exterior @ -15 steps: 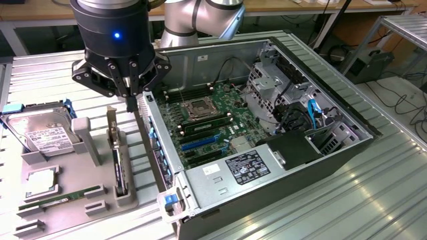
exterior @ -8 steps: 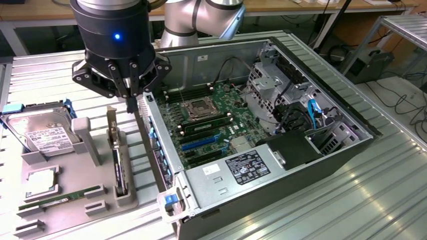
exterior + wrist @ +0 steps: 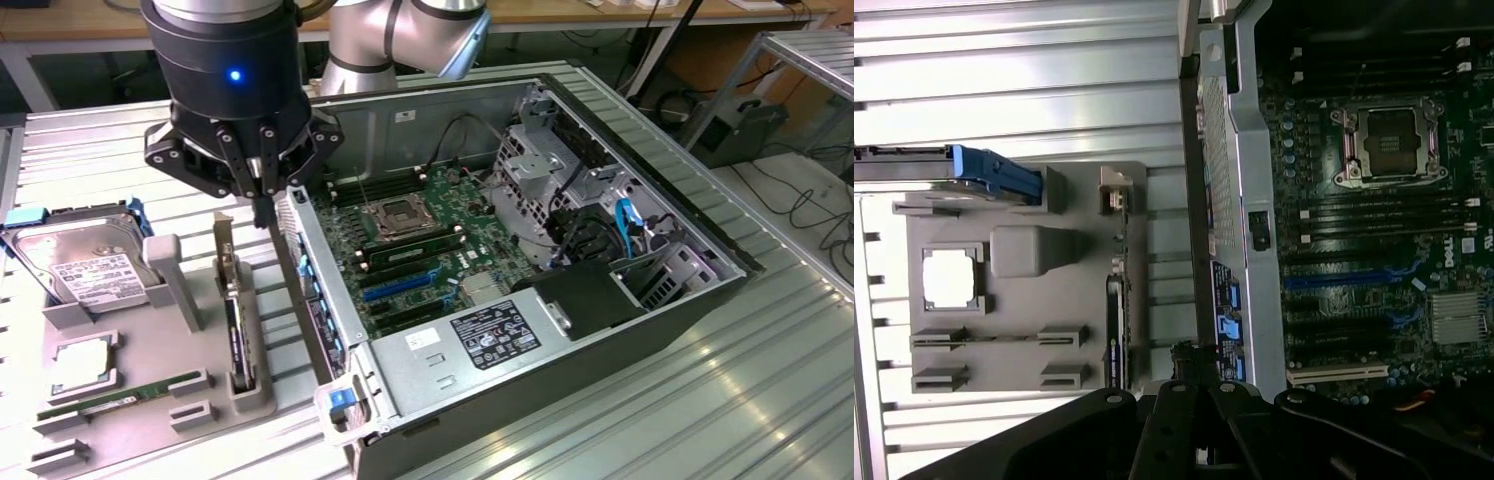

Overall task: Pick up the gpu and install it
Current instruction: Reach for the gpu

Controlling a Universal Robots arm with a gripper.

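Robot claw (image 3: 263, 207), fingers shut and empty, hovers near top of gpu (image 3: 238, 310). Gpu stands on edge in grey tray (image 3: 160, 350), at exterior view's left of open PC case (image 3: 400, 115). Step: approach, no grip yet. Pick prob. needs claw opened & centred over card edge.

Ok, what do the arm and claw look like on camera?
The arm is silver-grey tubing with rounded joints and a blue-grey cap. Its wrist housing is a glossy black cylinder with a small blue light. The claw is black, built of bolted linkage bars.
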